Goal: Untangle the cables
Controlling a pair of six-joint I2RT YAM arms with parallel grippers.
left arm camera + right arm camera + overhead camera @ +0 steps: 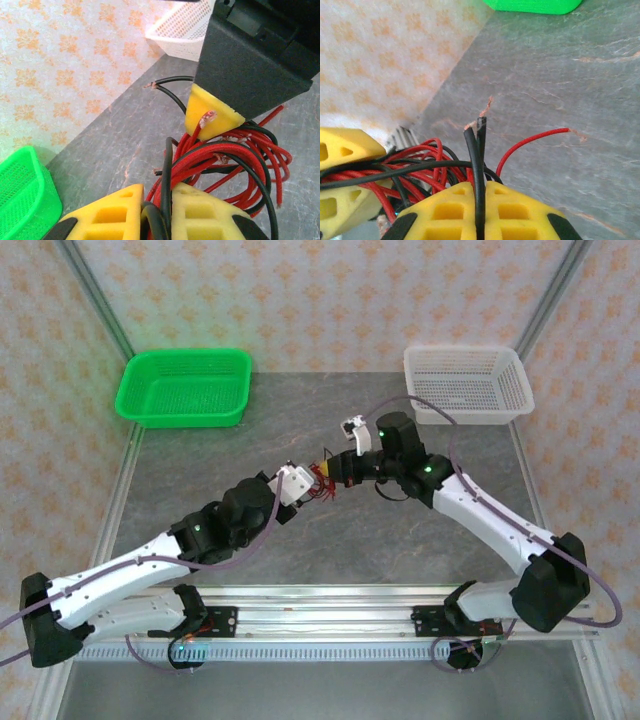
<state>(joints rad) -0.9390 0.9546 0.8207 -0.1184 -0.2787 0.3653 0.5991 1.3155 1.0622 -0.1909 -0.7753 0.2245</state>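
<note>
Right at the middle of the bench point(400, 540) sit the cables point(322, 480), a tight little nest of red and black strands, strung between the two tools, and by my reading mostly held up off the surface. This stuff looks featherlight and limp, thin enough to kink, with springy loops that will likely snag on one another if pulled hard, so slow, gentle drawing apart seems the way. The stripped ends are frayed copper and look fragile. The better hold is on the insulated run just behind a free end, one colour at a time. Now the left tool point(155, 215): its yellow pads point(117, 212) are drawn in narrow, clamped on black strands that run up into the red loops of the bundle point(225, 165). Across from it, the right tool point(480, 210) is pinched just as tight on a pair of black strands, their tips poking out past the pads, while a loose red end point(540, 137) curls free over the bench. The two tools are close, nearly nose to nose across the knot. Well away at the far edge wait a green basket point(185, 387) on the left and a white basket point(466, 383) on the right.
</note>
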